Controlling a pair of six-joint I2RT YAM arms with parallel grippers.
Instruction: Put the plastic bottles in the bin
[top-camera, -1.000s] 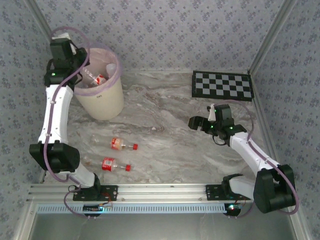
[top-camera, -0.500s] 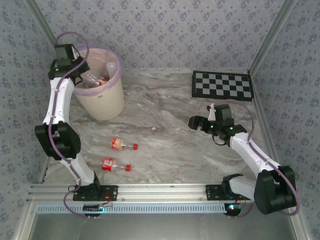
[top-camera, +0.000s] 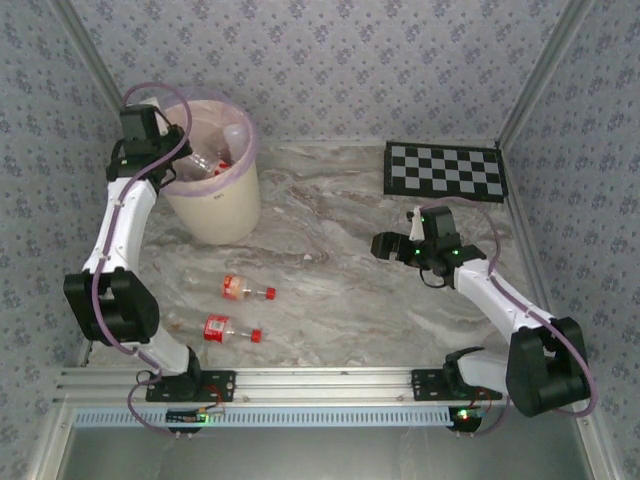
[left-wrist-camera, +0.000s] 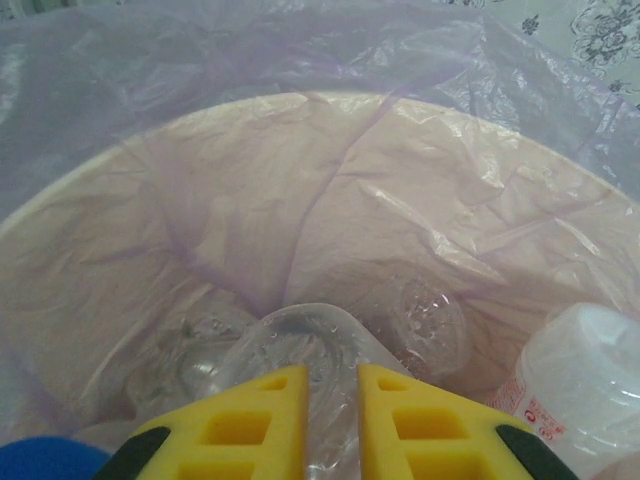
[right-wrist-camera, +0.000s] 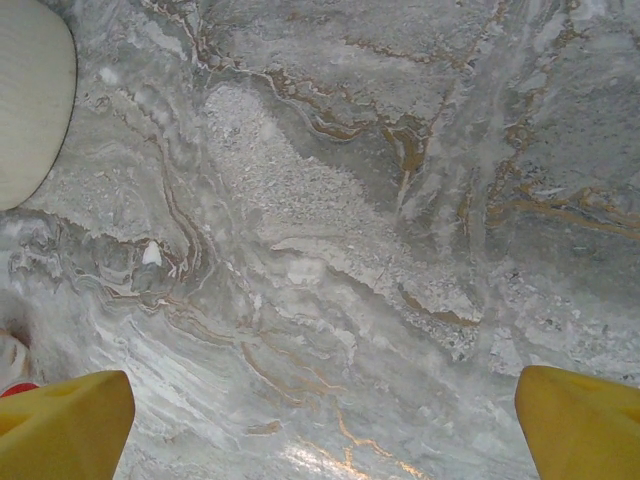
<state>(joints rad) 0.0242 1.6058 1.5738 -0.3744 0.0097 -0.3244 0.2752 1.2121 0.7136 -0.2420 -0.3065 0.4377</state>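
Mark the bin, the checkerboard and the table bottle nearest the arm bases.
bin (top-camera: 222, 212), top external view, on its cream outer wall.
checkerboard (top-camera: 445, 170), top external view, on the board's middle.
nearest bottle (top-camera: 218, 328), top external view, on its red label.

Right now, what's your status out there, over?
Left gripper shut above bin, bottles inside. Right gripper open, empty, over table. Two bottles lying on table, nothing blocking them.
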